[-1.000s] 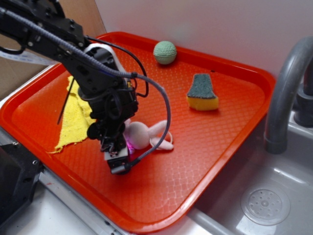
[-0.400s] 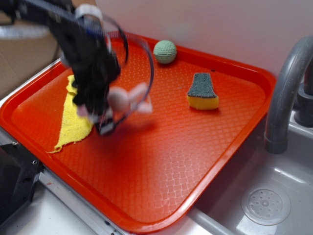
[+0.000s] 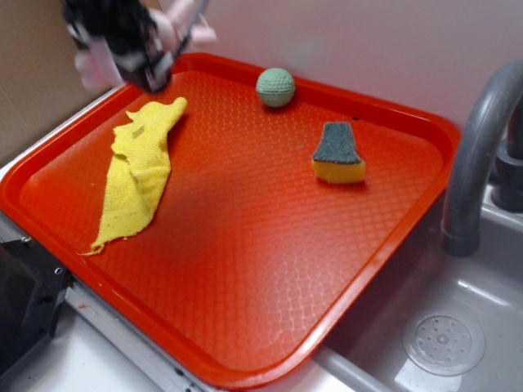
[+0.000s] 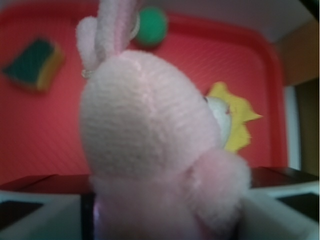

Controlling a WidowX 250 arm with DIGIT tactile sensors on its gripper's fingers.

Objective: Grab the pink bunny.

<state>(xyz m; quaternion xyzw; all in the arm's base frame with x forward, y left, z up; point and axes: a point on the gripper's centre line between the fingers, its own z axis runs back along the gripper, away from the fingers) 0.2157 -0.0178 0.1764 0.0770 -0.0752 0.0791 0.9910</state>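
Wrist view: pink bunny (image 4: 150, 145) is sitting clamped in the tool (image 3: 122, 45).
Change: both are now hovering above the tray (image 3: 245, 245), lifted from its floor.

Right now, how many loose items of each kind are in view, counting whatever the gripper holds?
Pink bunny, held by the gripper above the tray: 1
Yellow cloth: 1
Sponge: 1
Green ball: 1
Total: 4
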